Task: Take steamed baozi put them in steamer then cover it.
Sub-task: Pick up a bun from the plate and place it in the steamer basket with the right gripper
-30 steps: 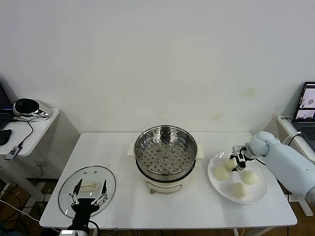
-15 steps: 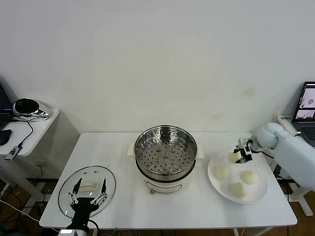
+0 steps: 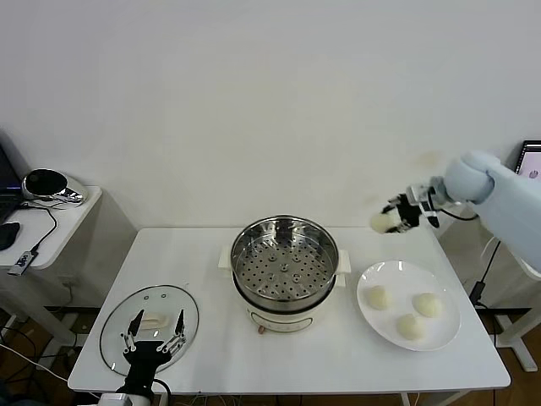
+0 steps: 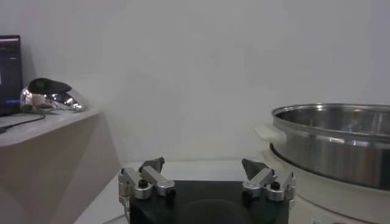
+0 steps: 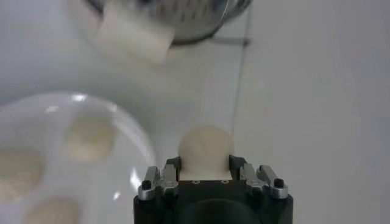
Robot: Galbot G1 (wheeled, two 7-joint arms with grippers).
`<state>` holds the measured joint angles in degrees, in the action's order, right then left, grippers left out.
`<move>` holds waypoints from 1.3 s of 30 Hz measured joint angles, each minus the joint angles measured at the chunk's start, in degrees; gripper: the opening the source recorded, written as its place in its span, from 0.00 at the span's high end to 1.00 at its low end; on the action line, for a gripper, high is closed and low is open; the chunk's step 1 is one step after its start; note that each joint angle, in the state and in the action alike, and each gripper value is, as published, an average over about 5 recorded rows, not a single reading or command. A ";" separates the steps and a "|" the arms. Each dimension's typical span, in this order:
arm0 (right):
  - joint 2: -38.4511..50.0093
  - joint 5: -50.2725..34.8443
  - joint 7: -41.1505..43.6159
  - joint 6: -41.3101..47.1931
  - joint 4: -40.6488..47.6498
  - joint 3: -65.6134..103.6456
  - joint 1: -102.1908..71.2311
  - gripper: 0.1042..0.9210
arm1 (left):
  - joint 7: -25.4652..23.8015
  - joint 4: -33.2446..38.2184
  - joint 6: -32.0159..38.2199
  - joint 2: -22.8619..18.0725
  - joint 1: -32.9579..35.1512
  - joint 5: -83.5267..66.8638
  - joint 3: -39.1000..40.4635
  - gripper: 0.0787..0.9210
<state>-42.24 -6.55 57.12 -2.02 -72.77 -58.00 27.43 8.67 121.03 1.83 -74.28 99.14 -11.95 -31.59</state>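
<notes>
One table [image 3: 211, 338] carrying steamer [image 3: 285, 269] mid-table toward the back edge, uncovered, perforated tray bare; plate [image 3: 445, 334] toward the right edge with three baozi [image 3: 410, 326] on it; cover [image 3: 149, 326] flat at the front-left corner. Right gripper [image 3: 404, 213] up in the air above the back-right corner, clamped on the fourth baozi [image 5: 206, 150], between steamer and plate, nearer the plate. Left gripper [image 3: 153, 342] well above the cover, jaws spread wide, holding nothing.
</notes>
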 measured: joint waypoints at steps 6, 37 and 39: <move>-6.58 -2.26 -1.97 -4.26 -0.21 -6.57 4.73 0.49 | 0.08 0.33 -0.06 0.18 0.03 -0.54 -0.38 0.12; -25.37 22.04 -10.67 -26.33 8.32 -15.20 -0.12 0.48 | 0.11 3.33 -0.68 -0.34 0.57 -1.43 -1.57 0.12; -25.82 23.37 -11.18 -27.08 9.16 -14.95 -0.72 0.45 | 0.11 3.45 -0.66 -0.42 0.60 -1.44 -1.56 0.12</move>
<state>-68.06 16.82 45.94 -29.10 -63.61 -72.95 26.71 8.78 124.48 1.17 -74.69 99.74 -13.39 -33.15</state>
